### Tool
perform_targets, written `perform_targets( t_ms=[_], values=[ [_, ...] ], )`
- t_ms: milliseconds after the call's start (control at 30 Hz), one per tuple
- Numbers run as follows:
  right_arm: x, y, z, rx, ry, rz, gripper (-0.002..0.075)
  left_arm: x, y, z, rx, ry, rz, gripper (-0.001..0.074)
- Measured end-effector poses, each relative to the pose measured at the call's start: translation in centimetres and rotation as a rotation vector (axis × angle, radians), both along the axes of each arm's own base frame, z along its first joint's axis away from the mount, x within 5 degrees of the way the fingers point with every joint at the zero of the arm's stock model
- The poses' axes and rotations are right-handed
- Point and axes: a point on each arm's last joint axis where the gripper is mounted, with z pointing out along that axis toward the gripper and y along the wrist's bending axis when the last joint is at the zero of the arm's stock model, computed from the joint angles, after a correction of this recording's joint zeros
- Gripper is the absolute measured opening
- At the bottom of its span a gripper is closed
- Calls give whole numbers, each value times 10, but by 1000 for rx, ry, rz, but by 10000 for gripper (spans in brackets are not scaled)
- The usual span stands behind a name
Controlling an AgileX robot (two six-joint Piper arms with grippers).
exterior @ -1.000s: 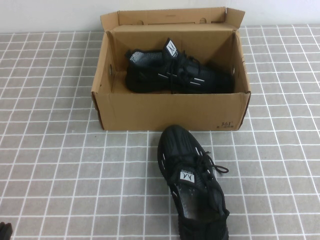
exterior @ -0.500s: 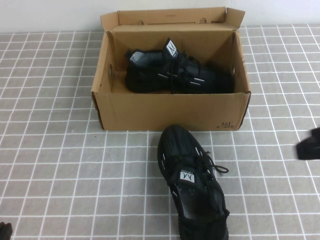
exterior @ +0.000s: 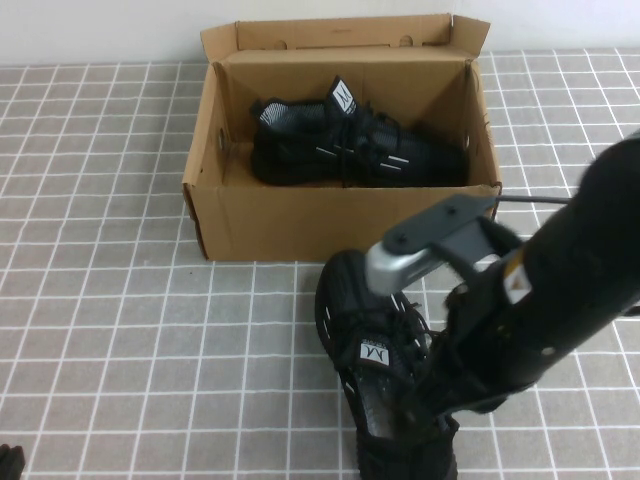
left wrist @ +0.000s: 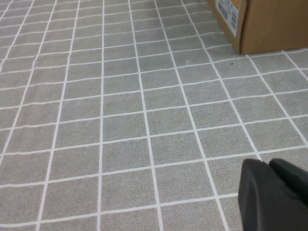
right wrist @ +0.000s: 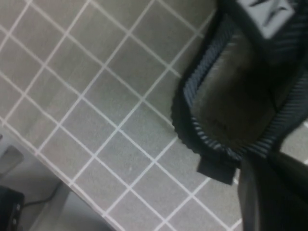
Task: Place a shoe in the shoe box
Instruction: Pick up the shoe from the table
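The shoe (exterior: 362, 305), a black mesh sneaker with a white logo on its tongue, lies on the tiled floor in front of the shoe box (exterior: 340, 225), toe toward the box. The brown cardboard box stands open with its lid flap up. My right arm reaches down over the shoe's heel half and hides part of it in the high view. In the right wrist view my right gripper (right wrist: 269, 166) is shut just beside the heel collar of the shoe (right wrist: 192, 96), with nothing between its fingers. My left gripper (left wrist: 268, 166) is shut and low over bare tiles at the near left (exterior: 8, 462).
The pair's other shoe (exterior: 350, 150) lies inside the box. The floor is grey tile with white lines (exterior: 120, 330). A white wall runs behind the box. In the left wrist view a box corner (left wrist: 269, 24) with a printed label shows.
My right arm has swung in from the right edge and now hangs over the shoe's heel. The shoe, the box and the left gripper have not moved.
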Motion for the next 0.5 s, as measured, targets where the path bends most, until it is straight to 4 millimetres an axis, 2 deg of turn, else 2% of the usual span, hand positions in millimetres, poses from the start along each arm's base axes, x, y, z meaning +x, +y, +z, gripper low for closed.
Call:
perform_targets(
  t_ms=[67,133,300,367,500],
  values=[
    [-1,5,-1,-12,-12,45,31,0,0,0,0,0,0,-1],
    [0,8,-3,-20,-27,85,99,0,0,0,0,0,0,-1],
    [9,11,-10,-57,-87,136,401,0,0,0,0,0,0,-1],
    [12,12,-13,-61,-107,140,489,0,0,0,0,0,0,-1],
    [19,18,-22,-65,-118,140,571,0,0,0,0,0,0,-1]
  ],
)
